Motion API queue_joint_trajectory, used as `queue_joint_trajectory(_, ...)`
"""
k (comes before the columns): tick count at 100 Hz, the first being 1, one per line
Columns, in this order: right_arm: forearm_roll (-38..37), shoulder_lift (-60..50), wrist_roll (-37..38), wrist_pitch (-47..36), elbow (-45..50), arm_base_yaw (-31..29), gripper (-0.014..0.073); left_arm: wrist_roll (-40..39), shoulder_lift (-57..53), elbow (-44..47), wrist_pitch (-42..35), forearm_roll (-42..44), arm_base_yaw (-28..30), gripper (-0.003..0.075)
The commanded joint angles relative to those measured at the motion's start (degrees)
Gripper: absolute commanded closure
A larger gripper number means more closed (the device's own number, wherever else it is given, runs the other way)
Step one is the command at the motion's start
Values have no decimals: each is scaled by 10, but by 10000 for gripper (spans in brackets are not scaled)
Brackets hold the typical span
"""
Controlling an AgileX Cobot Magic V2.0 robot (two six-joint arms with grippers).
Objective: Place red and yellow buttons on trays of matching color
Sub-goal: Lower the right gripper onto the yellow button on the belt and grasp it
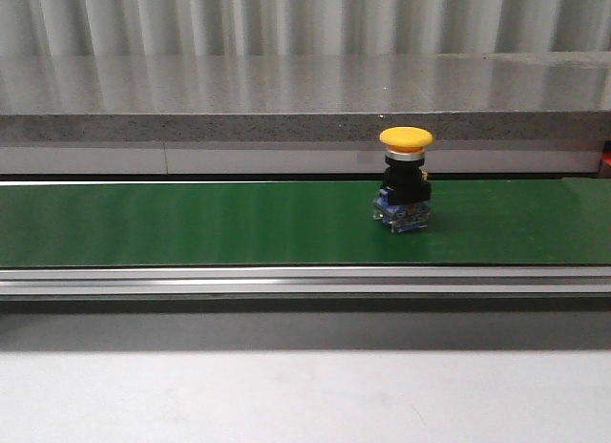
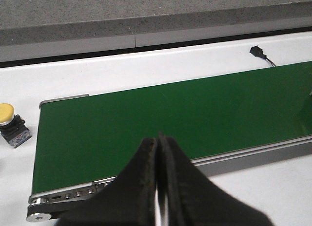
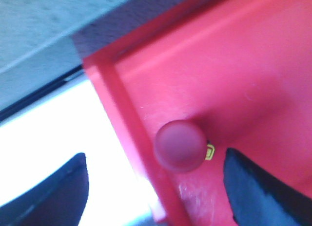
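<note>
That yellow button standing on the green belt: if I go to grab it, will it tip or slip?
The yellow button looks top-heavy: a wide mushroom cap over a narrower body, so a sideways nudge could probably tip it. It stands upright on the green belt. The smooth domed cap may slip; gripping the blocky body seems safer.
</note>
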Motion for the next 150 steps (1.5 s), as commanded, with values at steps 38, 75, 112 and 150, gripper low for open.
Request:
queue_joint_trajectory(38,2,-260,-63,-15,133,52,22,1,2,-15,-33,-15,-4,740)
queue_joint_trajectory(75,2,-356,-81,43,188,167,22,1,2,-15,-33,-15,-4,740)
queue_joint_trajectory(112,7,-339,-99,145,174,293,21,1,2,-15,-33,-15,-4,740)
queue_joint_trajectory(150,5,-207,-156,237,119,317,21,1,2,-15,-33,-15,-4,740)
